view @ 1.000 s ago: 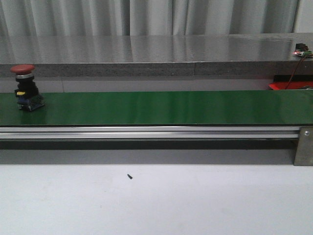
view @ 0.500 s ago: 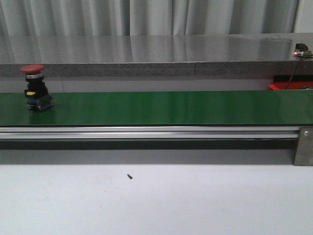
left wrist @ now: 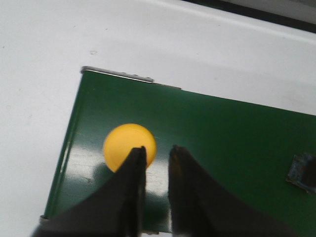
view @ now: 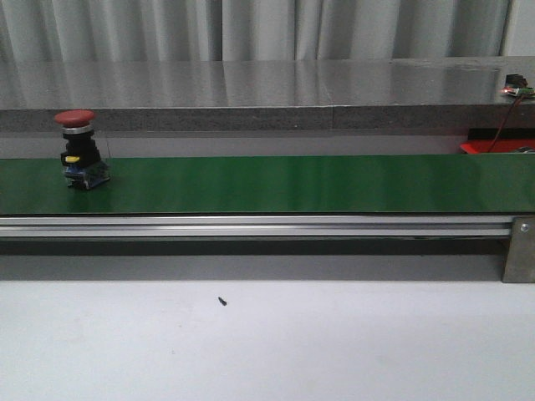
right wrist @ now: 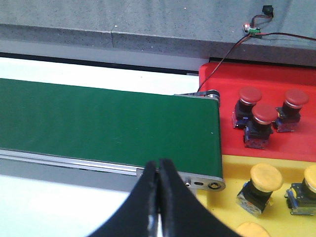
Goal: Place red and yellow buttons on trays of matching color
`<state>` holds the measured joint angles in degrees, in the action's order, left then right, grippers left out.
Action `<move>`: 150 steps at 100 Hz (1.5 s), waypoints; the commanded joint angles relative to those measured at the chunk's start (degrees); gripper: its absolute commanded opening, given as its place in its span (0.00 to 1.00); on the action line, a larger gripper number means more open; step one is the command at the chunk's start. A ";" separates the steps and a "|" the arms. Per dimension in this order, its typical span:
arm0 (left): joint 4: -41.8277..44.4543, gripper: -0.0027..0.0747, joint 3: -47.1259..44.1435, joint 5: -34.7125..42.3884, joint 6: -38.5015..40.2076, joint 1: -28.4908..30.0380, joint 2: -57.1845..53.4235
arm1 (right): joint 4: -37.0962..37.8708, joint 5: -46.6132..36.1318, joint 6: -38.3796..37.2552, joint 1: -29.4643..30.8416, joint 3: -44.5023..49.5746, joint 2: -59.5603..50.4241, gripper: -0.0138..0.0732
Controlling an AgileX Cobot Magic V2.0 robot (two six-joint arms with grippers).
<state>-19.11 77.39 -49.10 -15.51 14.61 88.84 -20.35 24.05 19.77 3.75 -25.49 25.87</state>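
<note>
A red button (view: 77, 150) stands upright on the green belt (view: 276, 184) near its left end. In the left wrist view a yellow button (left wrist: 127, 144) sits on the belt's end, seen from above. My left gripper (left wrist: 158, 149) hovers over it with the jaws a little apart and nothing between them. My right gripper (right wrist: 158, 163) is shut and empty, above the belt's other end. Beside that end lie a red tray (right wrist: 276, 79) with three red buttons (right wrist: 264, 123) and a yellow tray (right wrist: 229, 170) with three yellow buttons (right wrist: 264, 181). The red tray shows as a sliver (view: 493, 147) in the front view.
A grey stone ledge (view: 251, 92) runs behind the belt, with a small wired board (right wrist: 254, 30) on it. An aluminium rail (view: 251, 225) edges the belt's front. A dark bluish part (left wrist: 302, 170) sits on the belt at the left wrist view's edge.
The red button has travelled to the right along the belt, staying upright. Nothing else in the front view has moved.
</note>
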 commanded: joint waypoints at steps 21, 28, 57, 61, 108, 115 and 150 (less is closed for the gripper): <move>1.52 0.01 -5.68 2.99 -0.39 -9.00 -10.43 | -0.79 -3.62 0.59 -0.04 -1.41 0.16 0.08; 2.20 0.01 -8.50 4.53 -0.39 -11.11 -13.04 | -0.79 -3.62 0.59 -0.04 -1.41 0.16 0.08; 2.46 0.01 -18.18 7.30 -0.16 -13.82 -25.10 | -0.79 -1.50 0.59 -0.04 -1.41 0.16 0.08; 2.46 0.01 -19.54 7.43 -0.16 -13.82 -26.87 | -0.79 -1.24 0.59 -0.04 -1.41 0.16 0.08; 1.16 0.01 -34.49 8.27 0.09 -13.82 -49.12 | -0.79 -2.43 0.59 -0.04 -1.41 0.16 0.08; 1.27 0.01 -35.39 8.51 0.09 -13.72 -50.94 | -0.79 -2.25 0.59 -0.04 -1.41 0.24 0.08; 1.35 0.01 -35.61 8.76 0.09 -13.72 -52.35 | -0.01 6.01 1.01 -0.94 -11.36 9.75 0.08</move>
<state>-16.41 40.28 -44.34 -15.85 1.28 36.66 -20.22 31.46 19.88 3.44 -31.46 32.05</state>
